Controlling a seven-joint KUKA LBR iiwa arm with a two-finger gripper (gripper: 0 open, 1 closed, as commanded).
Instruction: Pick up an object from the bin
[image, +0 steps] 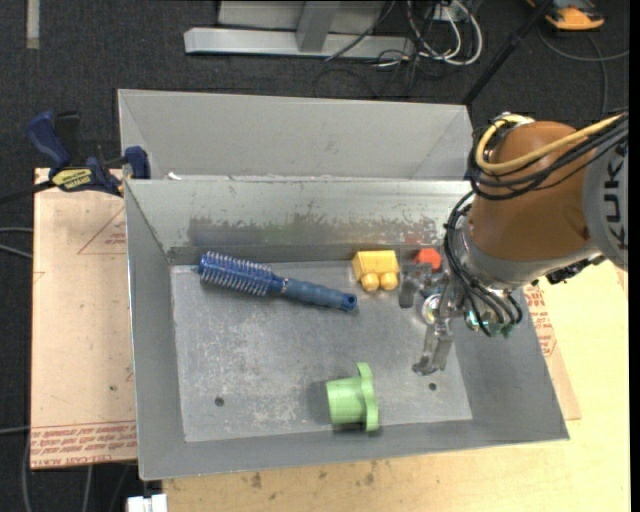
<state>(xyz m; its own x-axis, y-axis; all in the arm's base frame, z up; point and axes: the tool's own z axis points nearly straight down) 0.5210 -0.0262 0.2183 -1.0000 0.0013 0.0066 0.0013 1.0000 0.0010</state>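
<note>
— Looking down into the grey bin (300, 215), where does the gripper (428, 366) sit?

— Right of centre in the frame, low over the bin floor. The arm (600, 200) reaches in from the right edge. Its orange cover (525, 195) bulges over the bin's right wall, with cables looped round it.

— Open or closed?

— I cannot tell; from this angle the gripper reads as one thin metal shape (cables crowd its upper part). Under its tip is bare floor.

— So what is nearest to it?

— A small red piece (428, 258), straight above it in the frame, at the foot of the back wall and partly behind the arm's cables. Just left of that sits a yellow block (375, 270) with two rounded knobs on its lower side. Both lie apart from the gripper.

— And the rest?

— A green plastic fitting (352, 400) sits at lower centre, down and left of the gripper, near the front wall. A blue hairbrush (270, 283) lies across the upper left of the floor. Its bristle head is to the left and its handle points right, ending just short of the yellow block.
</note>
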